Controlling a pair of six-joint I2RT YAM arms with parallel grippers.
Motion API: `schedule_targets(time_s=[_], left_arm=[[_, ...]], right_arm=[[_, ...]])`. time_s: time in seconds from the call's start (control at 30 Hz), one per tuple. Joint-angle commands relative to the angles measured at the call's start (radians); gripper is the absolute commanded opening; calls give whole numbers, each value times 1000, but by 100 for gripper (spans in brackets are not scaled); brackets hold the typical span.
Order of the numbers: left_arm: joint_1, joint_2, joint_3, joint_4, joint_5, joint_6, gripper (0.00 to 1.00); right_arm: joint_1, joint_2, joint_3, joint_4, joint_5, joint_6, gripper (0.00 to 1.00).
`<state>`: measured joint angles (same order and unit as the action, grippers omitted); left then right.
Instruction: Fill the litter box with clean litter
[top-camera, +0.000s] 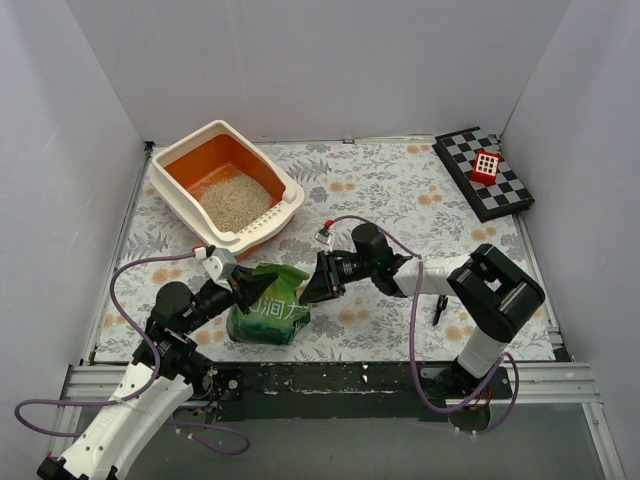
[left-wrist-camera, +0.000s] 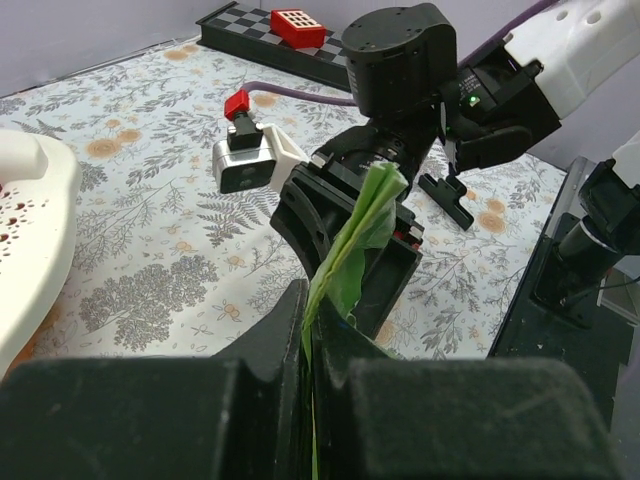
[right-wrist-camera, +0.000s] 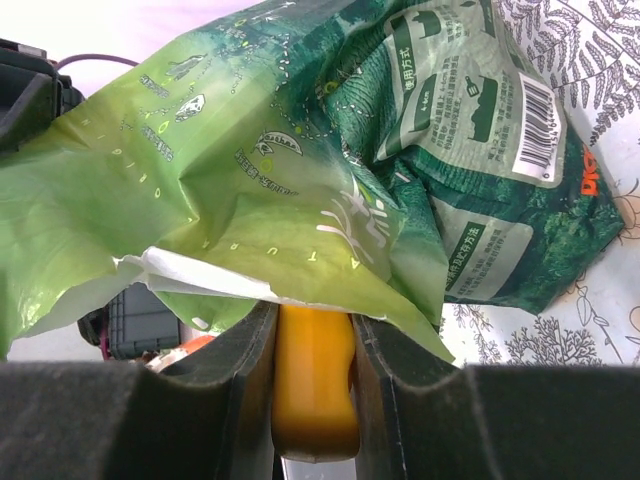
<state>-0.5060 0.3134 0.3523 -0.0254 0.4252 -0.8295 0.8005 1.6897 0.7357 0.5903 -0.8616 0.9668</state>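
Litter box (top-camera: 215, 160) sits in the upper left of the overhead view, angled on the floral table (top-camera: 400, 190). A patch of clean litter (top-camera: 235, 200) covers only part of its orange basin, so the filling looks partly done. Below it, at lower centre, the green bag (top-camera: 270, 312) stands between the two arms. The left gripper (top-camera: 248, 286) comes in from the left with its fingers pinched tight on the bag's top edge, seemingly to hold the mouth up and open. The right gripper (top-camera: 315, 280) meets it from the right. In its wrist view the fingers (right-wrist-camera: 235, 380) stand narrowly apart, clamped on a yellow-orange scoop (right-wrist-camera: 313, 375). The scoop's far end vanishes under the bag's lip, probably to dig out a load. Whether the scoop carries litter cannot be seen.
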Motion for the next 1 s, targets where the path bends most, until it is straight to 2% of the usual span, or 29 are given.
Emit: schedule_targets(time_s=[0.0,0.23,0.7,0.97], left_arm=[[4,-4,25,68,-29,10,0],[4,6,25,67,-25,10,0],[4,3,14,81,-11,9,0],[4,3,-1,102,0,3,0]], right_arm=[[19,-47,-38,167,32,78,1],[0,-139,-82,216,27,113,1],[-72,-257,-258,466,-4,279,1],[-167,-386,-351,453,-39,308,1]])
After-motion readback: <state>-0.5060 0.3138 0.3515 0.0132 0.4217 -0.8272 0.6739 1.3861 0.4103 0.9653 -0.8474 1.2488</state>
